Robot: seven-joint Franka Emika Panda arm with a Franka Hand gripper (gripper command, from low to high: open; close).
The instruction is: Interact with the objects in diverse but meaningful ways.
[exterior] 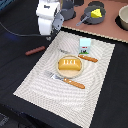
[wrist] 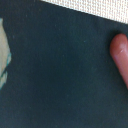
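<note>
An orange-handled fork (exterior: pixel 65 80) is lying nearest on the striped placemat (exterior: pixel 35 82). Beyond it, a plate (exterior: pixel 59 71) is holding the bread loaf (exterior: pixel 69 64), with a knife (exterior: pixel 86 58) and milk carton (exterior: pixel 85 46) behind. The sausage (exterior: pixel 35 50) is lying on dark cloth, under the gripper (exterior: pixel 48 34); its fingers are apart. Farthest, a pan (exterior: pixel 93 15) is carrying the cheese wedge (exterior: pixel 95 13).

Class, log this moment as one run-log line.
hand: above black table, open | reddish-brown sausage: beside placemat | orange-brown bread loaf: on plate
</note>
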